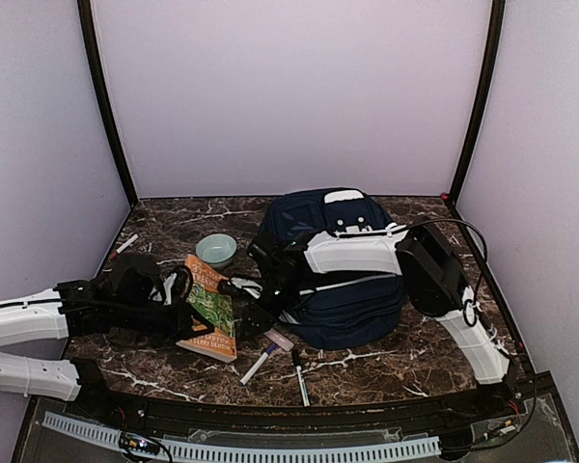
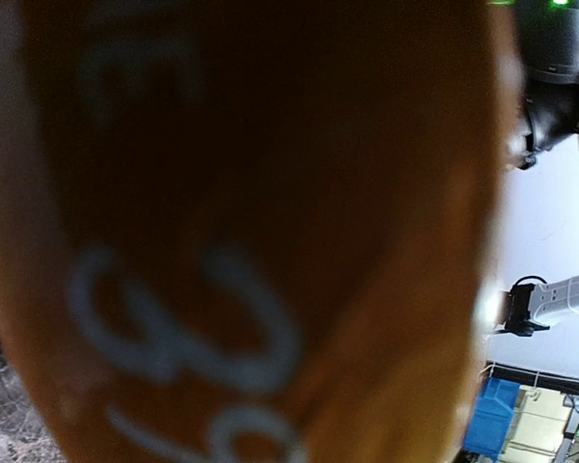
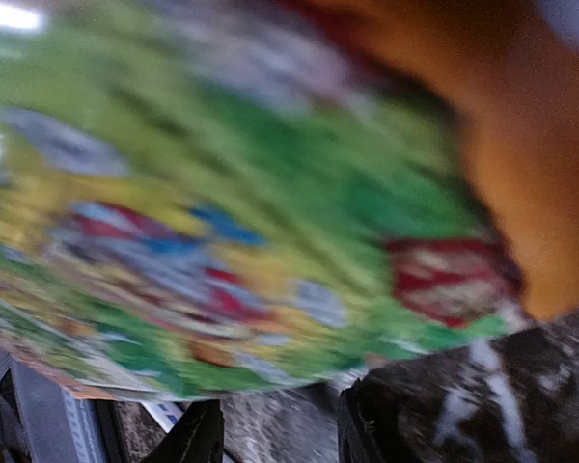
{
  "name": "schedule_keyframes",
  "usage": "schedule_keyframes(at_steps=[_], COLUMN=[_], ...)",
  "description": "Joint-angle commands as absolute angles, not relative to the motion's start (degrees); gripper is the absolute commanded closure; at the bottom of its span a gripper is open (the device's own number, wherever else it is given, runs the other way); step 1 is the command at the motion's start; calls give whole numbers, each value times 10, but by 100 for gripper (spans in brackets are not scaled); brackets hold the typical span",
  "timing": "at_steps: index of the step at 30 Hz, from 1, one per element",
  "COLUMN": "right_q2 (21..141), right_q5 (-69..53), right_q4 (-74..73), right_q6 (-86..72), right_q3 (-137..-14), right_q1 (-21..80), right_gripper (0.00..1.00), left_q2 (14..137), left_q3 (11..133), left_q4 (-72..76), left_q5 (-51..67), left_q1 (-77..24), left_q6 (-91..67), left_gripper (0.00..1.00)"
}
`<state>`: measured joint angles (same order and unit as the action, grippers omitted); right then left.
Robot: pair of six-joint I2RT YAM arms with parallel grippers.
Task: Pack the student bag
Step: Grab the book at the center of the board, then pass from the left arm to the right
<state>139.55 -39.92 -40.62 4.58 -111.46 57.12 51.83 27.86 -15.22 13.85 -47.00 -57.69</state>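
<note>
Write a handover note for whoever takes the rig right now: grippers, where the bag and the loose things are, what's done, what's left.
Left gripper: at the left edge of the book. The cover fills its camera, so I cannot tell whether it is open or shut.
Right gripper: open, reaching across the student bag to the book's right side.
Things: the bag sits mid-table, right of the book. The bowl is behind the book. The marker and pen lie in front of the bag.
Done: nothing visibly packed.
Left: book, marker and pen, perhaps the bowl too.
</note>
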Motion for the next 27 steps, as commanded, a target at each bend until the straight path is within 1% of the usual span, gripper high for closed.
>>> schedule_keyframes(at_steps=[1, 5, 8, 12, 16, 20, 22, 25, 27], right_q2=[1343, 1242, 1160, 1068, 1001, 935, 918, 898, 896], right_q5=[-285, -301, -289, -302, -352, -336, -352, -423, -483], right_q4=[-420, -450, -438, -399, -400, -341, -319, -325, -339], right_q6=[87, 133, 134, 125, 130, 67, 42, 35, 53], right_q3=[-1076, -1050, -999, -911, -883, -844, -836, -849, -857], right_q1=[529, 501, 479, 435, 372, 296, 262, 225, 215], right_gripper=[54, 50, 48, 47, 47, 46, 44, 39, 32], left_q2=[497, 523, 554, 603, 637, 668, 687, 726, 750], left_q3=[378, 448, 490, 505, 501, 499, 514, 529, 528], left_q4=[-187, -206, -172, -54, 62, 174, 200, 241, 297], left_q5=[100, 74, 66, 80, 94, 133, 142, 158, 168], left_q1=[-476, -476, -476, -477, -477, -477, -477, -477, -477], left_q6=[-474, -412, -378, -368, -368, -371, -371, -364, -375], left_gripper=[95, 97, 98, 99, 100, 100, 100, 100, 100])
